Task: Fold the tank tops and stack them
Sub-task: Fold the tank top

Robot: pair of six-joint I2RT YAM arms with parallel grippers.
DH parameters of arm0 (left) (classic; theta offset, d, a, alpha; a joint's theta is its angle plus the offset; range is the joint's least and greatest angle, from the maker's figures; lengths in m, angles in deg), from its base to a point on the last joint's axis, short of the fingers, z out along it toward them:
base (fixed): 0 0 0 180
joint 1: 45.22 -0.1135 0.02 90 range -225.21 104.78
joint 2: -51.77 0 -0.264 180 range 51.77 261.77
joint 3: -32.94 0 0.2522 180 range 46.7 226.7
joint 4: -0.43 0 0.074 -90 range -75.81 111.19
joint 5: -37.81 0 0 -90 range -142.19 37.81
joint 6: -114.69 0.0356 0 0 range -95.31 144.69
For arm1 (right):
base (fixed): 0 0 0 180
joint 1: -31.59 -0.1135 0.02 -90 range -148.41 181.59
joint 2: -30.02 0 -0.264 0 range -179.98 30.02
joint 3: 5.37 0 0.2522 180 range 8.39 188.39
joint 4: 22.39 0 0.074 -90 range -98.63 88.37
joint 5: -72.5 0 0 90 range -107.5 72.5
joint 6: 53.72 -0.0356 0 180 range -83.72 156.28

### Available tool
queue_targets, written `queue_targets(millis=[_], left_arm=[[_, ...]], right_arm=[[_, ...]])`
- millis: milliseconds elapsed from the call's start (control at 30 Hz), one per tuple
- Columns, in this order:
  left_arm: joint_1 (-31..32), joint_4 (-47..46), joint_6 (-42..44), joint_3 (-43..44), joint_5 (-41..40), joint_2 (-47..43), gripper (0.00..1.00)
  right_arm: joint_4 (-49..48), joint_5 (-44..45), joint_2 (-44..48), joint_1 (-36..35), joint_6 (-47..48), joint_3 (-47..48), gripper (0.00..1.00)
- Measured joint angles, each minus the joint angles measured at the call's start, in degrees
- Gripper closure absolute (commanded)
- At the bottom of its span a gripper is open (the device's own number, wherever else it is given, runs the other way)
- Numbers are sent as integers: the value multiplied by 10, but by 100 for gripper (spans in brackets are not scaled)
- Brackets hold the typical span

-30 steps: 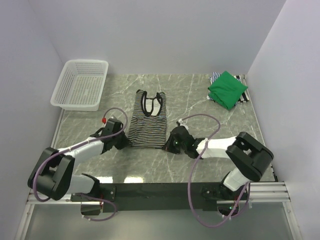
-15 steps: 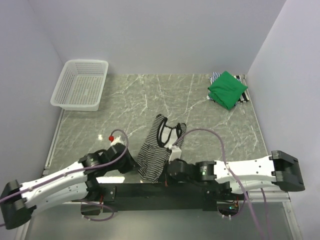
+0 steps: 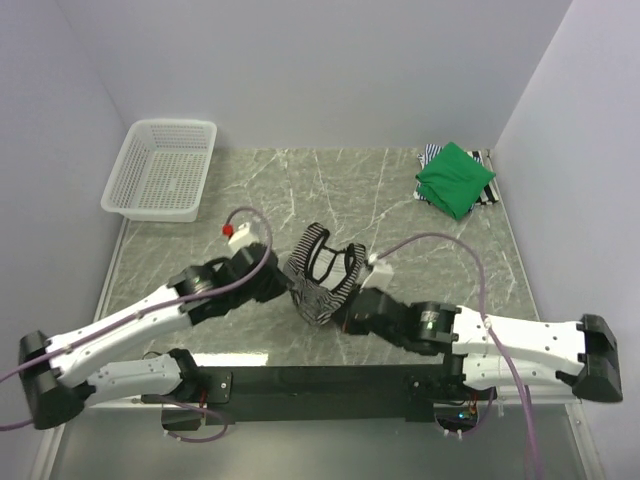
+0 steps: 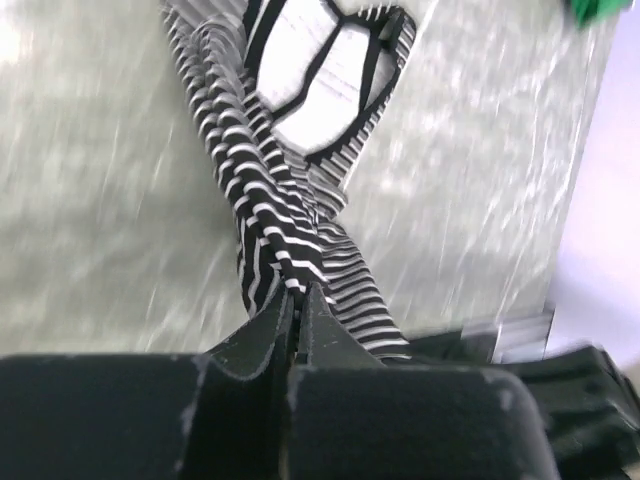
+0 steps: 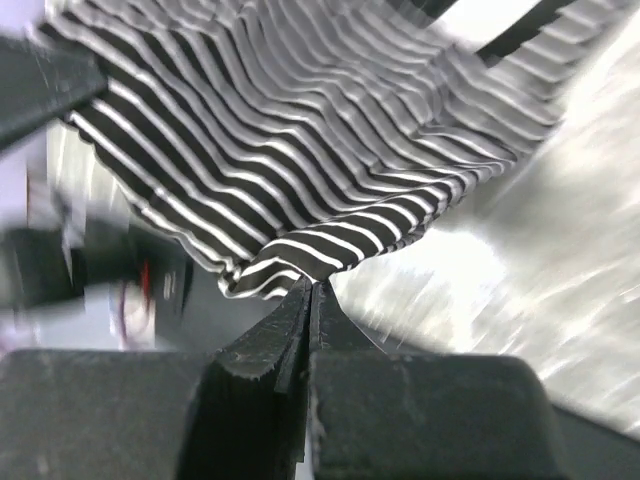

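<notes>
Looks evenly bright overhead, smears with motion and glares white around the striped tank top in both wrist views.

black-and-white striped tank top: flat on the table a second ago, now lifted and bunched, hem raised | left gripper: drew back to the near edge, then forward again | right gripper: did likewise

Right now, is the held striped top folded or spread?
Neither: the striped top hangs bunched, pinched by the left gripper and right gripper.
</notes>
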Motion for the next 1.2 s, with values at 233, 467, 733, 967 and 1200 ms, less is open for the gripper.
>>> queue_targets(millis=[233,467,733,967,1200], left_arm=[[-160,-102,75,44,75,135,99],[-246,-161,103,153,159,306,99],[-266,-181,119,154,184,321,99],[-278,-124,112,-14,185,129,99],[-276,-30,96,-109,184,-59,100]], right_arm=[[-15,-45,11,186,92,6,100],[-85,-162,-77,365,173,23,100],[-108,-231,-111,380,209,41,100],[-104,-213,-70,205,170,20,100],[-97,-146,-79,3,87,19,100]])
